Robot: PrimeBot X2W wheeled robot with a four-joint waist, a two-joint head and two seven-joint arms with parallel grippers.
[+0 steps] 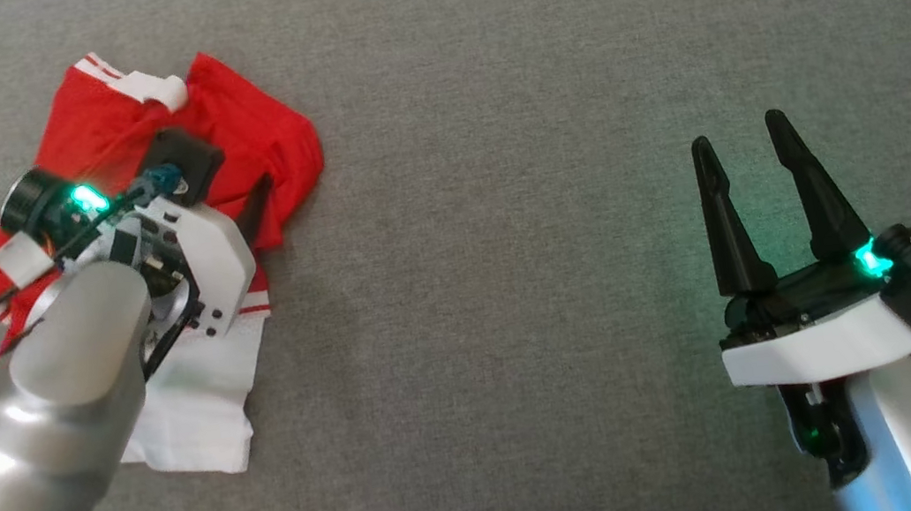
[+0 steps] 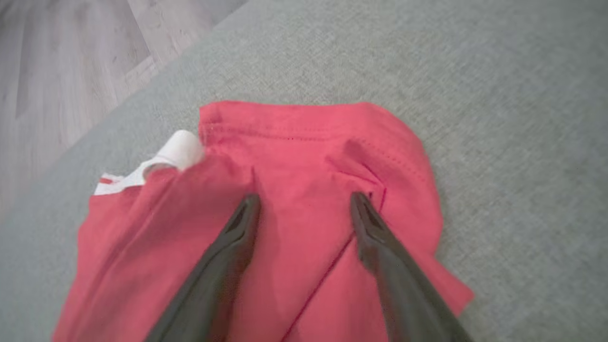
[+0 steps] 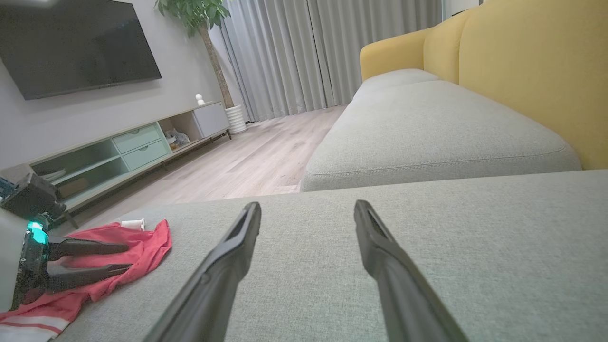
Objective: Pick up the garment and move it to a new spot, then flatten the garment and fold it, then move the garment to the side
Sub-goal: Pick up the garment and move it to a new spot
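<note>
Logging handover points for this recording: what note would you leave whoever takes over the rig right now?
Left end effector: open, poised over the garment, nothing gripped.
Right end effector: open, empty, over the bare grey cushion, apart from the garment.
Garment: red and white, crumpled on the cushion at the robot's left.
Done: no flattening or fold visible.
Left: grasp, move, flatten, fold, set aside.

A home living room.
Grey fabric sofa with yellow back, wall-mounted black television, low pale-green cabinet, grey curtains.
</note>
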